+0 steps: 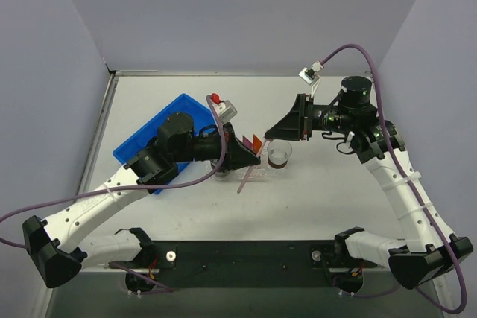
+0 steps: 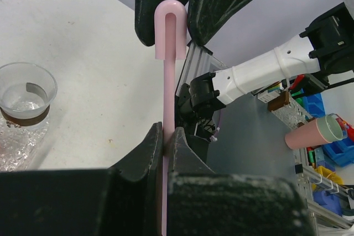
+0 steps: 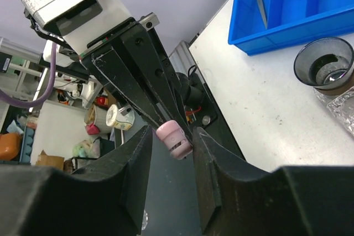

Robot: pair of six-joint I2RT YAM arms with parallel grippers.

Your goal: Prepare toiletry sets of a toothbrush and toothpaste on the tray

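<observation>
Toothbrush [image 2: 170, 75] held up off worktop [image 2: 83, 53], shaft clamped tight in left gripper [image 2: 167, 139]. Capped top end flanked by right gripper [image 3: 171, 136] jaws, parted, nothing pinched yet. Light, slim, probably bendy and slick, so best taken mid-shaft, gently, not by tip.

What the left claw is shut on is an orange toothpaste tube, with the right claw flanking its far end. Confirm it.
Wrong item: the left claw is shut on the pink toothbrush, not toothpaste, as the left wrist view shows. The right claw does flank its far end.
</observation>
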